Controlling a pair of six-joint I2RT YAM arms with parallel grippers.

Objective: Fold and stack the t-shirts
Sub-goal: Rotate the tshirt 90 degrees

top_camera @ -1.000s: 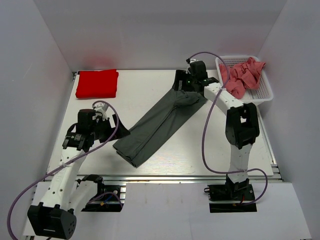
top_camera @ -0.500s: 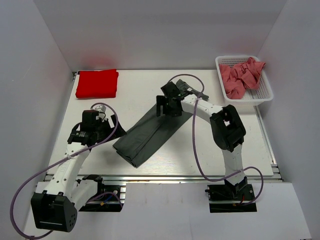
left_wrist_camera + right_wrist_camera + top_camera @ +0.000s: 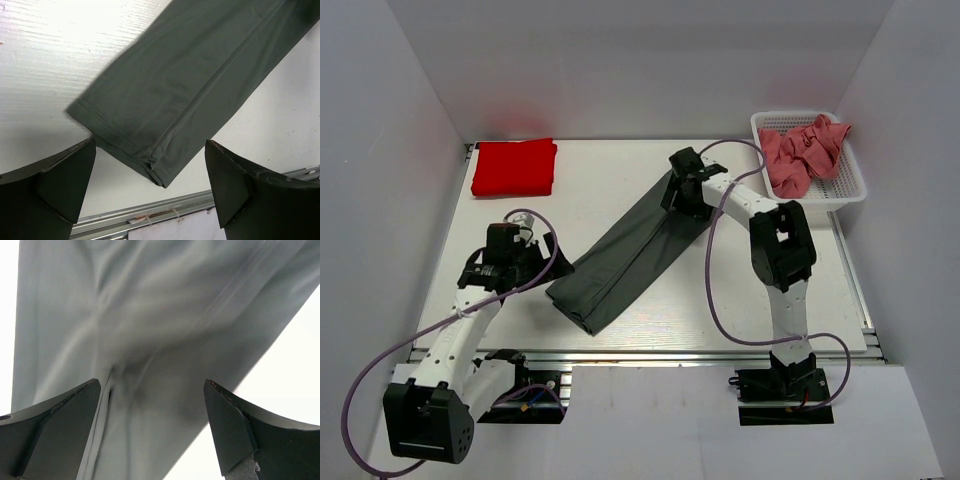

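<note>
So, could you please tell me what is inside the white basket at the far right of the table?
Crumpled pink t-shirts fill much of the basket. They hide the floor beneath them, and their number cannot be told.

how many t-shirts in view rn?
3 at least: red one folded at far-left corner, dark grey one diagonally mid-table, pink heap in the basket; that heap may hide more.

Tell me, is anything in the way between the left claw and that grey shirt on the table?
Nothing visible is. The left gripper hangs open right at the near hem of the dark grey t-shirt. Its wrist camera shows only that cloth and bare white table ahead of it.
</note>
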